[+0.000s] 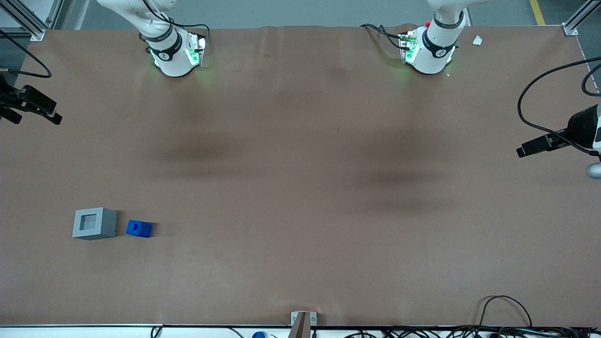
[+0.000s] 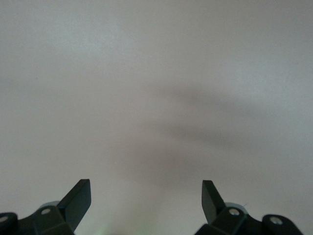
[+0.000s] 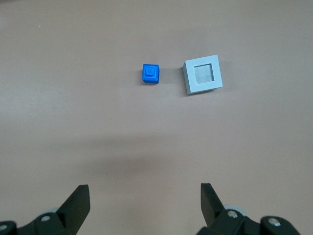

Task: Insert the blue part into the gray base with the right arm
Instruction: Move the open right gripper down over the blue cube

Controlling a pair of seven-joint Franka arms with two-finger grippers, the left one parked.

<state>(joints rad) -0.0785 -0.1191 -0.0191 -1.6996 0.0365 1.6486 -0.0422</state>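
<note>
Nearest the front camera, toward the working arm's end of the brown tabletop [image 1: 300, 188], the gray base [image 1: 95, 223] sits with its square recess facing up. The blue part [image 1: 139, 228] lies just beside it at its 3 o'clock, apart. The claw [image 3: 144, 203] hangs high above both, spread wide, holding nothing.

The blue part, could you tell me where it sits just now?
The blue part rests on the table beside the gray base, apart from it, toward the working arm's end; the open gripper hangs high above, holding nothing.
</note>
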